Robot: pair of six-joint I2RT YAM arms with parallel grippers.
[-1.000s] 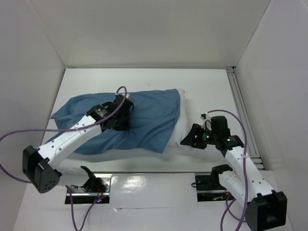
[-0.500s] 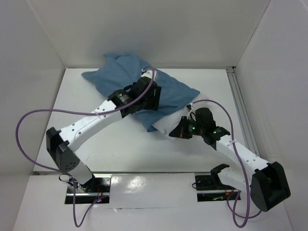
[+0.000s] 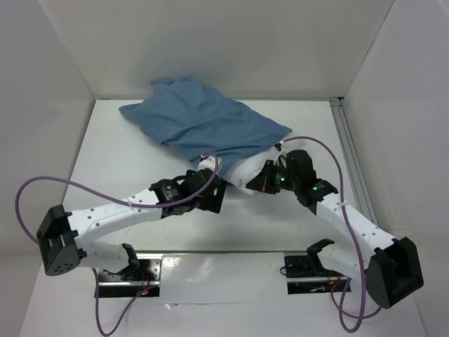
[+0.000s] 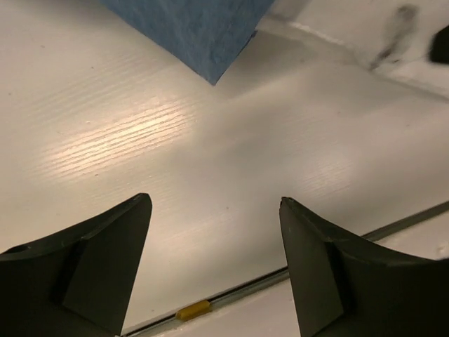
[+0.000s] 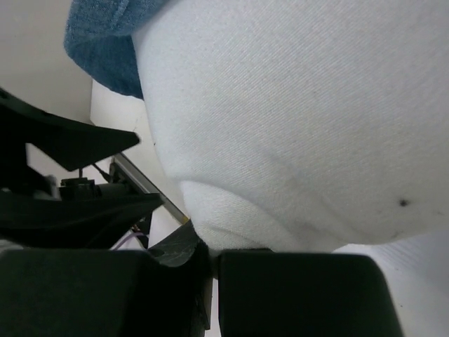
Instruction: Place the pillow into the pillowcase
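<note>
The pillowcase [image 3: 203, 123] lies spread on the white counter [image 3: 126, 168] toward its far side, running aslant from the back wall on the left down toward the right. One far corner is rucked up against the wall. The pillow [image 3: 242, 170] is mostly inside it. Only a plump white end bulges out of the near right opening, and blue cloth covers the rest.

The right gripper [image 3: 261, 181] is at that bare end. In the right wrist view its jaws are drawn nearly together, with a fold of the pillow [image 5: 280, 126] pinched between them at the right gripper [image 5: 214, 263]. An edge of the pillowcase [image 5: 105, 42] wraps over the pillow at the upper left.

The left gripper [image 3: 212, 195] sits just near of the pillow's exposed end, beside the pillowcase's near edge and apart from the cloth. The left wrist view shows the left gripper [image 4: 214, 203] spread wide with nothing between its fingers. Only bare counter [image 4: 140, 133] lies below it, and a pointed corner of the pillowcase [image 4: 196, 28] hangs into the top of that view.

A purple cable [image 3: 42, 189] loops out from the left arm on the left side.
</note>
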